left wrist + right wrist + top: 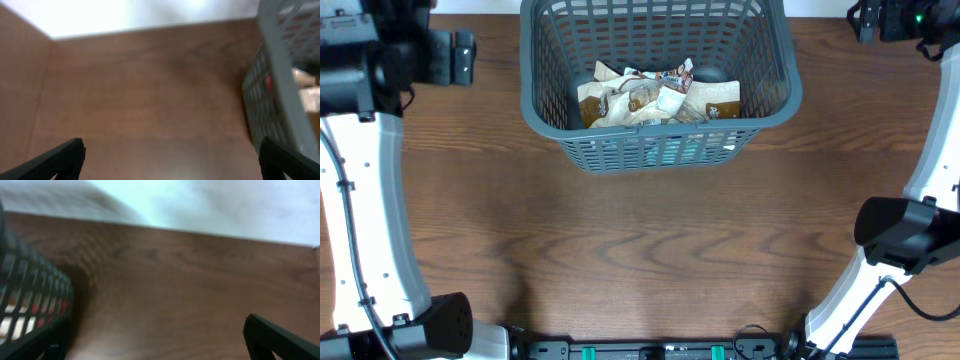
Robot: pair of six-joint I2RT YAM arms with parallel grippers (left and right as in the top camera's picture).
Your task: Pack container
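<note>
The container [660,128], a dark grey lattice basket, stands at the far middle of the table and holds several brown and white food packets [655,98]. My left gripper [465,55] is left of the basket. In the left wrist view it [172,160] is open and empty over bare wood, with the basket's side [280,65] on the right. My right gripper [865,20] is right of the basket's far corner. In the right wrist view it [160,337] is open and empty, with the basket's lattice [30,290] on the left.
The brown wooden table [640,250] runs from the basket to the front edge. White arm links stand at the left [370,200] and right [920,200] sides. A white surface lies beyond the table's far edge [150,15].
</note>
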